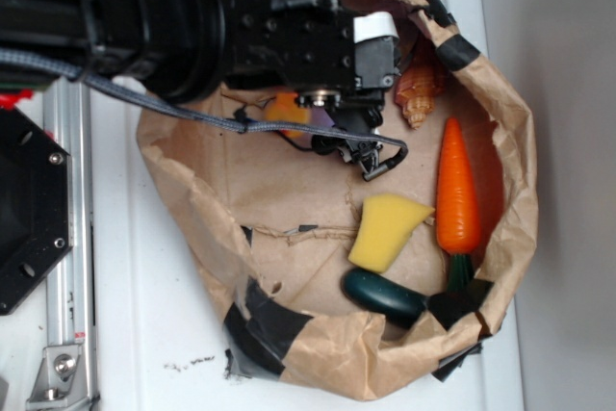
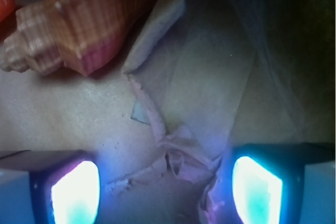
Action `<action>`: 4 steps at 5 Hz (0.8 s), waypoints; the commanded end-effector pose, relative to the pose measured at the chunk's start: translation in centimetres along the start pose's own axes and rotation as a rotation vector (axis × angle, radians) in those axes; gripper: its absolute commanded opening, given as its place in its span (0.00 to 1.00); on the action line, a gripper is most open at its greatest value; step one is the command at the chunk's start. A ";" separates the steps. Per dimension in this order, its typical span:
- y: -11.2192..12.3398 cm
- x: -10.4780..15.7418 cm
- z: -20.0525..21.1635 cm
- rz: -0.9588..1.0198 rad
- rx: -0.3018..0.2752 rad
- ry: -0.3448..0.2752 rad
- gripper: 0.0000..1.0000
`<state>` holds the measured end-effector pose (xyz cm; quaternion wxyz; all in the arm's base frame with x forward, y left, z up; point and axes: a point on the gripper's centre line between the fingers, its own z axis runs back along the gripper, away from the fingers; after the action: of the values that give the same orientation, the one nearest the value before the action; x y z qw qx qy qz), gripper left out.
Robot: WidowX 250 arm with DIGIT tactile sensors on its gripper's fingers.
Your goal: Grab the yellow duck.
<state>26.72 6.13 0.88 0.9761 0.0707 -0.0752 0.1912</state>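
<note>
In the exterior view a small yellow-orange shape, the yellow duck (image 1: 287,111), peeks out from under the black arm and is mostly hidden by it. My gripper (image 1: 332,115) points down into the brown paper bag (image 1: 192,209), just right of the duck. In the wrist view the gripper (image 2: 165,184) is open. Its lit pads (image 2: 76,192) stand wide apart over crumpled paper, with nothing between them. The duck does not show in the wrist view.
A striped seashell (image 1: 419,89) (image 2: 79,19) lies by the bag's far rim. An orange carrot (image 1: 458,190), a yellow sponge wedge (image 1: 385,231) and a dark green vegetable (image 1: 385,295) lie to the right. The bag's raised walls ring everything. A cable (image 1: 380,156) hangs below the wrist.
</note>
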 end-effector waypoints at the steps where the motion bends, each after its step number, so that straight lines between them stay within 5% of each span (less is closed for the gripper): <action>1: 0.1 -0.8 0.1 -0.009 -0.005 0.006 1.00; 3: -0.2 -2.4 1.4 0.000 -0.092 0.010 1.00; 4: -0.4 -2.6 1.1 -0.005 -0.090 0.015 1.00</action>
<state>24.43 4.42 1.20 0.9794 0.0263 -0.0716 0.1871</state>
